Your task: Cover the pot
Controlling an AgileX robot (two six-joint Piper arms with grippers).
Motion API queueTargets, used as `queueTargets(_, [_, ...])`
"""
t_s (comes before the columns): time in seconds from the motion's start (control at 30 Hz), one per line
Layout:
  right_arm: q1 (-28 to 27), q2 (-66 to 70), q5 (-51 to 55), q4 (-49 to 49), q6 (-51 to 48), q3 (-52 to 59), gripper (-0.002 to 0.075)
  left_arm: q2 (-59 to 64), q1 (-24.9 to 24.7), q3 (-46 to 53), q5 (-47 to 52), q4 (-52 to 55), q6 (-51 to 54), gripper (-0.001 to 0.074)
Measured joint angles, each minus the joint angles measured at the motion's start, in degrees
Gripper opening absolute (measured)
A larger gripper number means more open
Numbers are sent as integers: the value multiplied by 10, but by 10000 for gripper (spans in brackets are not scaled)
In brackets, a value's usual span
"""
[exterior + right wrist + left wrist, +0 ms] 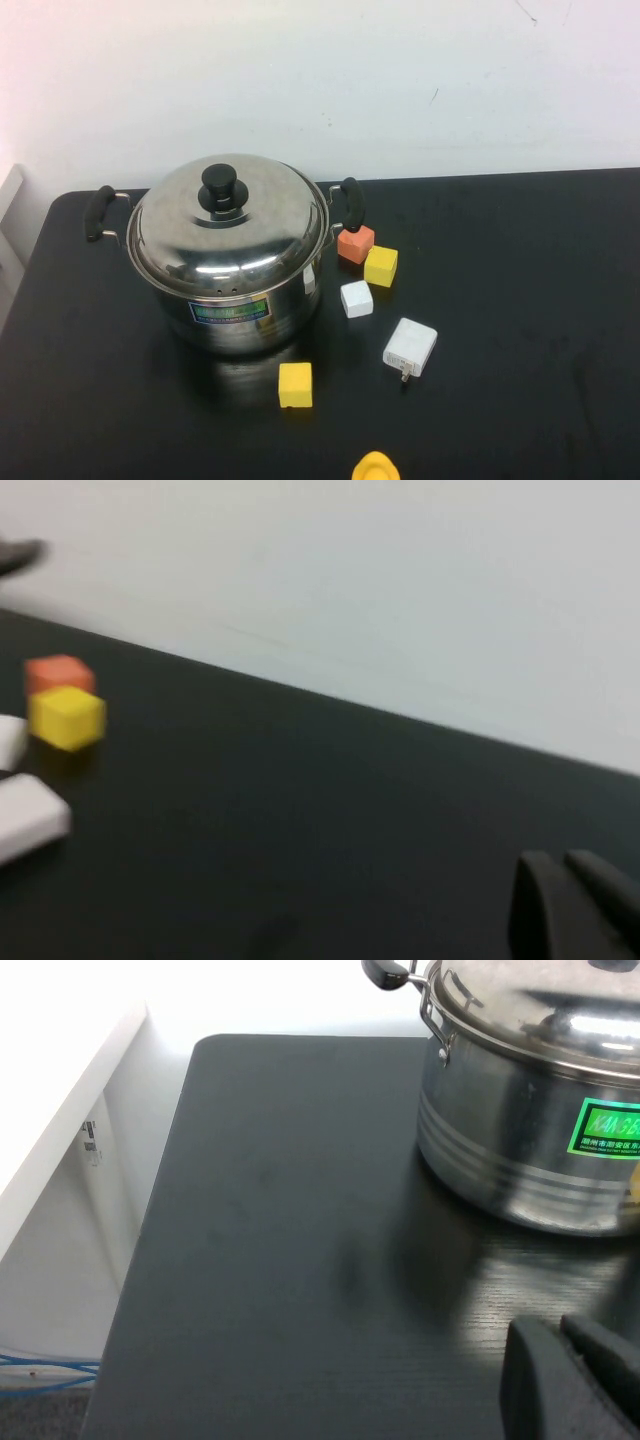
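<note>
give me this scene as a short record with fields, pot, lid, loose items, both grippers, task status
pot: steel stockpot on the black table, toward the robot's left
lid: domed steel lid with black knob, seated on the pot
loose items: orange block, yellow block, white block, white charger, second yellow block, all to the right of or in front of the pot
left gripper: low over the table near the pot, holding nothing
right gripper: over bare table, away from the blocks, holding nothing
task status: pot appears covered
</note>
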Motion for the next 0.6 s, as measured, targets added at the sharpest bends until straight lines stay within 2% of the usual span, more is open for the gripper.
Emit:
queueTargets(0.2, [-89, -63, 114, 1, 0, 2, -2, 0, 0, 0, 0, 0, 0, -2])
queueTargets(0.3, [-117, -74, 132, 2, 3, 7, -2, 0, 0, 0, 0, 0, 0, -2])
queueTargets(0.6, [-122, -91, 94, 6, 45, 46, -2, 0, 0, 0, 0, 0, -1, -2])
